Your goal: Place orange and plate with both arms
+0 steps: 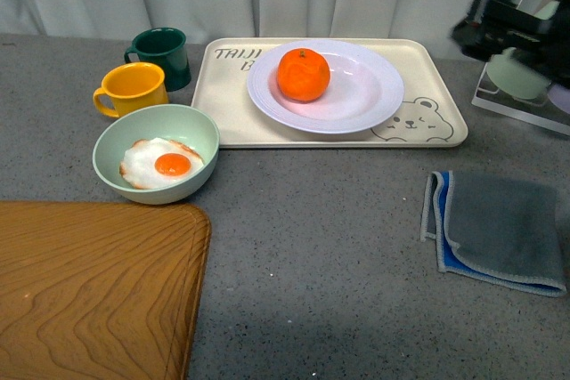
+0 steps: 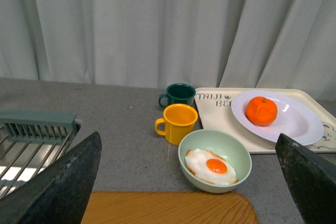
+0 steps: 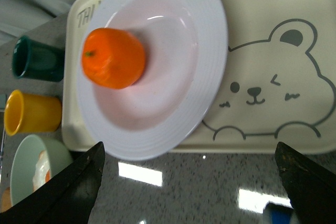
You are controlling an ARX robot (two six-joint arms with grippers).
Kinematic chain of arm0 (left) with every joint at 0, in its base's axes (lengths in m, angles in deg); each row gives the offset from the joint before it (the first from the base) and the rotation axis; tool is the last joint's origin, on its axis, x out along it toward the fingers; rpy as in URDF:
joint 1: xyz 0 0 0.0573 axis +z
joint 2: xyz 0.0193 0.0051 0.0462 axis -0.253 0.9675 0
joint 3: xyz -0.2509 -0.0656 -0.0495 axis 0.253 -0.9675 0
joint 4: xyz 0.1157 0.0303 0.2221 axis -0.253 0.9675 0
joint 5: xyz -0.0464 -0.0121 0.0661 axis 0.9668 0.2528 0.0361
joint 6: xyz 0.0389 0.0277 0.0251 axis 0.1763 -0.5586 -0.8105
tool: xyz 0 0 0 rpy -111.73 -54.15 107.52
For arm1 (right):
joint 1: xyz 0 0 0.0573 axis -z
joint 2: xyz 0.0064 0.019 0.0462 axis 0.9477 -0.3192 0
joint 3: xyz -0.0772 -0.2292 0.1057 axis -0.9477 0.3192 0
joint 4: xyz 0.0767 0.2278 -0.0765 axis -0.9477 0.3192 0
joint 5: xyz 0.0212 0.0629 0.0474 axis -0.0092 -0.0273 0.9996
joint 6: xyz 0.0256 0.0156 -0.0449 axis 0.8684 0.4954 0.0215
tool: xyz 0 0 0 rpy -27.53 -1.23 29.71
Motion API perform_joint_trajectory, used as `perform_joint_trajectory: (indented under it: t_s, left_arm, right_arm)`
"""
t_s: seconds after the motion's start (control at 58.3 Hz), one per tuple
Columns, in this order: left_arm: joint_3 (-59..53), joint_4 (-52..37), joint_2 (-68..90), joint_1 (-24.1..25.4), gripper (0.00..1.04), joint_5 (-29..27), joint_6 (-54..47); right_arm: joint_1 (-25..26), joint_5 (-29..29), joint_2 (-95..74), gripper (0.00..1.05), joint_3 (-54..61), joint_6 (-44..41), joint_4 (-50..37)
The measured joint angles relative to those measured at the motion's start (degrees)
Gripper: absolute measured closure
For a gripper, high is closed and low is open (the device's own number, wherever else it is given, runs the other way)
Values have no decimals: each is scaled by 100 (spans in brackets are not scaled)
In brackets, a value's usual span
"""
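On the bear tray (image 1: 443, 135) the white plate (image 1: 374, 86) sits left of the bear print, with the orange (image 1: 303, 75) resting in its well, touching nothing else; both placements look done. Left of the tray: green mug (image 1: 163, 53), yellow mug (image 1: 132, 88), pale green bowl (image 1: 116, 141) holding a fried egg (image 1: 161, 165). Left gripper (image 2: 189, 182) open wide, holding nothing, well back from the tray; right gripper (image 3: 189, 184) open wide and empty raised off to the right of the tray. Judged step: release and retreat; next move needs only a clear lift away without nudging the plate.
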Motion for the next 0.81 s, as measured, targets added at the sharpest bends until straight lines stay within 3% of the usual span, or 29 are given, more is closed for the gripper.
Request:
perform_joint_trajectory:
  t_s: [0.051, 0.103, 0.206, 0.309, 0.36, 0.429, 0.48, 0.549, 0.755, 0.807]
  left_arm:
    - [0, 0, -7, 0, 7, -2, 0]
    - [0, 4, 0, 0, 7, -20, 0]
    - [0, 7, -2, 0, 7, -20, 0]
    - [0, 7, -4, 0, 7, -20, 0]
    - [0, 7, -4, 0, 7, -4, 0]
    - [0, 7, -7, 0, 7, 0, 0]
    - [0, 9, -4, 0, 7, -24, -2]
    - [0, 9, -15, 0, 7, -20, 0]
    - [0, 9, -13, 0, 7, -20, 0]
    - [0, 9, -13, 0, 7, -20, 0]
  right_arm:
    - [11, -649, 520, 34, 940, -531, -1373]
    - [70, -920, 1244, 43, 1799, -839, -2286]
    - [385, -658, 2824, 59, 3060, -1154, -2559]
    - [542, -647, 4664, 77, 4256, -1285, -1392]
    - [542, -608, 5755, 86, 4671, -1314, -365]
    - [540, -577, 8710, 104, 4741, -1370, 2337]
    - [542, -577, 10179, 104, 4739, -1384, 3434]
    - [542, -555, 10830, 104, 4741, -1388, 3810]
    - [542, -570, 10933, 103, 4741, -1394, 3838]
    - [542, -570, 10933, 96, 4741, -1394, 3838]
